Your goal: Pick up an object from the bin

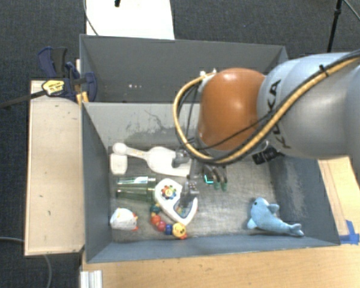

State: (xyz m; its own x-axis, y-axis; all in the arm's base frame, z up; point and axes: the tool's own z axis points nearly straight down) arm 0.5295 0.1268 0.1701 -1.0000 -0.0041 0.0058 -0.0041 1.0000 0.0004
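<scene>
1. Hanging low in the near-left part of the grey metal bin (240, 204), my pincer (188, 195) sits over the right edge of a white heart-shaped plastic toy with coloured spots (168, 195).
2. I cannot tell whether the pincer is released or clenched: the orange wrist cover (231, 110) and the cables hide too much of it from above.
3. The toy lies flat on the bin floor. I judge that nothing has been lifted and the pick is at the approach or contact stage.
4. Neighbours crowd it:
   - a clear green plastic bottle (135, 188) lies on its side just to its left;
   - a white plastic scoop-shaped brush (151, 156) lies just beyond it on the far side;
   - a string of coloured beads (162, 223) touches its near tip.
5. A crumpled white packet (123, 219) lies in the near-left corner. A blue plush dolphin (269, 217) lies well apart to the right.
6. What is left, by my reckoning: close firmly on the toy's edge, raise it clear of the beads and bottle, and carry it out of the bin.
</scene>
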